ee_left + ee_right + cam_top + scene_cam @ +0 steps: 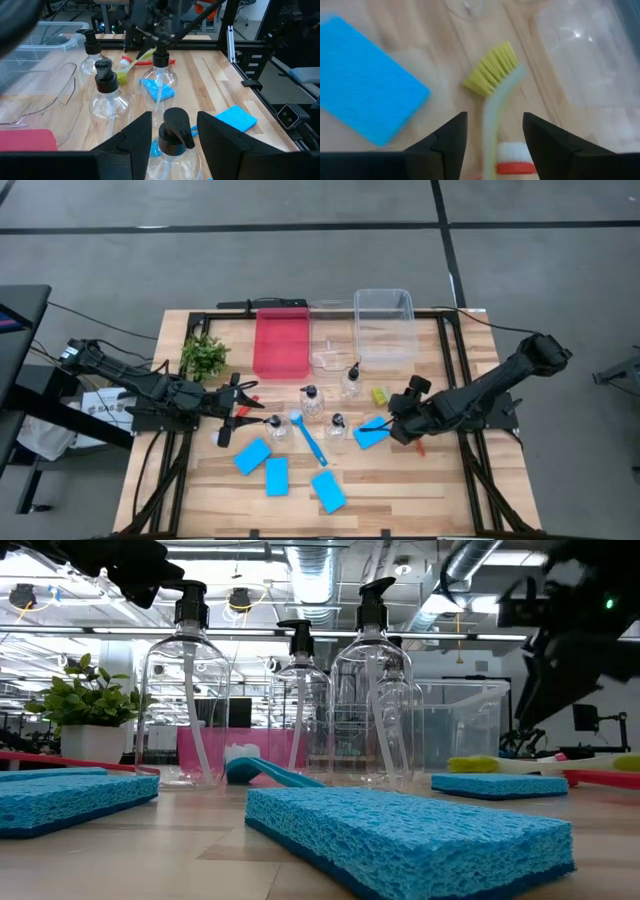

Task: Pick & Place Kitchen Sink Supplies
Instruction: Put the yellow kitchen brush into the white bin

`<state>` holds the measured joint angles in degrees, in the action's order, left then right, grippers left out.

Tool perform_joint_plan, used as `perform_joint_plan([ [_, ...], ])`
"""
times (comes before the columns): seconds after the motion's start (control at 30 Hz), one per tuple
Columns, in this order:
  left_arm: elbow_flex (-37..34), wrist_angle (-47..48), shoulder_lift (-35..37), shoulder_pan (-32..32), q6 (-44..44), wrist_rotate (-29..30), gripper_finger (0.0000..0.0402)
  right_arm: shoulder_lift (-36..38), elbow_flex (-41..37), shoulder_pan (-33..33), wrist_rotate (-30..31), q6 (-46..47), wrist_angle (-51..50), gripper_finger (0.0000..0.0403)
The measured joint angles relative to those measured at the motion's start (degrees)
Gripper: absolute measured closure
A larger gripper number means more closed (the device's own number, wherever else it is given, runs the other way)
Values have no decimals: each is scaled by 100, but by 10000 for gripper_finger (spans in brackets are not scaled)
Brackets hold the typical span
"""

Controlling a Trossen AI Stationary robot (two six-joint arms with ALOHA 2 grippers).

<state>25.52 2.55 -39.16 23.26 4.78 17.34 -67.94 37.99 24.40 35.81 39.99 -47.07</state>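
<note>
At centre right of the overhead frame, the right gripper (492, 137) hovered with fingers parted, grasping nothing, over a yellow-green brush (492, 82) lying beside a blue sponge (367, 80). The left gripper (172, 132) stood spread just short of a pump bottle (172, 145) at centre left.

Back row of the table

A red tray (281, 343), clear bins (385, 325) and a leafy plant (204, 357) sat on the wooden table (400, 490).

Bright overhead lighting, soft shadows; the yellow-green brush (492, 85) is blurred (close-up).
</note>
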Motion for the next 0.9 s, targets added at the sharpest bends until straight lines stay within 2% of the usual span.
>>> perform_joint_plan([
  [0.13,0,0,0,-2,0,1,243,2,-308,-251,-46,-19,230,214],
  [0.43,0,0,0,-1,0,1,243,2,-903,-783,-721,-907,1498,220],
  [0.7,0,0,0,-2,0,1,243,2,-1198,-1234,-900,-1012,1537,218],
  [0.9,0,0,0,-2,0,1,243,2,-1219,-1326,-1055,-1012,1660,227],
])
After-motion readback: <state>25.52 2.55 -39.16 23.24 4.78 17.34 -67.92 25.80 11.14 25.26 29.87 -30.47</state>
